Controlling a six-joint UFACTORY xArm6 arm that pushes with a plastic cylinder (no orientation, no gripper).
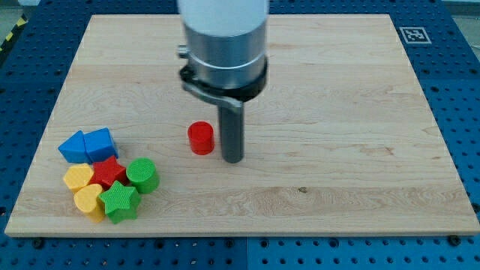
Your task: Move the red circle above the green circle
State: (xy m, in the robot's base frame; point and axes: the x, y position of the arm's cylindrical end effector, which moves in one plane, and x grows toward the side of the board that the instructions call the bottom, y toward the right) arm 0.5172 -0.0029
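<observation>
The red circle (pixel 200 138) stands alone on the wooden board, left of centre. The green circle (pixel 142 175) sits lower and to the left, at the right edge of a cluster of blocks. My tip (pixel 234 160) rests on the board just right of the red circle and slightly below it, a small gap apart. The red circle lies up and to the right of the green circle.
The cluster at the lower left holds two blue blocks (pixel 88 145), a red star (pixel 109 172), a green star (pixel 119 202), a yellow block (pixel 78 178) and a yellow heart-like block (pixel 89 201). The board's bottom edge (pixel 240 235) is close below them.
</observation>
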